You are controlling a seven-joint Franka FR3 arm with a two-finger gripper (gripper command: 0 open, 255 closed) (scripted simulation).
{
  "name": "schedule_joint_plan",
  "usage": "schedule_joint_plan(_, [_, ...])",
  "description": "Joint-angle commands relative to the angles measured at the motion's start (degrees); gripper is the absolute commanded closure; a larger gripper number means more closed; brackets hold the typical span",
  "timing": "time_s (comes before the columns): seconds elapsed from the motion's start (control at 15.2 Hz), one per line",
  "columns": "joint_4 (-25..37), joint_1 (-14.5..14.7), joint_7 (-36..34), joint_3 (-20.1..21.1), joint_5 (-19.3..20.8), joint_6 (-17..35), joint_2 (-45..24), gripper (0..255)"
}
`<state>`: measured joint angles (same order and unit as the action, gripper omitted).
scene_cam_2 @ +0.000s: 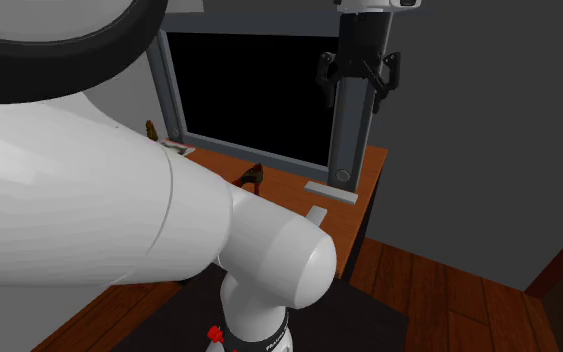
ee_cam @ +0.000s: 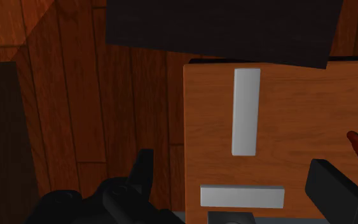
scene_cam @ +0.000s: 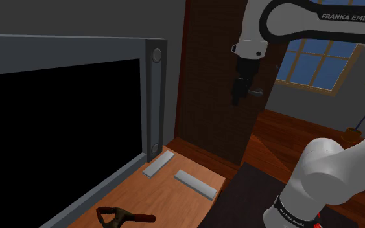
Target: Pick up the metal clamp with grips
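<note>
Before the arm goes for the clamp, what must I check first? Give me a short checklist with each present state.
1. Fingers open: ok, the gripper's fingers stand apart.
2. Clamp found: ok, the clamp lies on the table.
3. Gripper above the clamp: not ok, it hangs high and off to one side.
4. Clamp free of other things: ok, it lies apart from the two grey bars.
5. Fingers lined up with the clamp's handles: cannot tell.

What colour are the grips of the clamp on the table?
Dark red grips on the clamp, clearest in the shoulder view.
</note>
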<state>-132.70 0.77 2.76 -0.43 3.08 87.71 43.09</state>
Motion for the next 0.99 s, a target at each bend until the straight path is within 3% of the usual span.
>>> schedule_joint_plan(0.0, [0.0, 0.0, 0.0, 0.0, 0.0, 0.0, 0.0, 0])
schedule_joint_plan(0.92, [-7.3, 6.9, -2.8, 8.7, -4.6, 23.0, -14.9, 0])
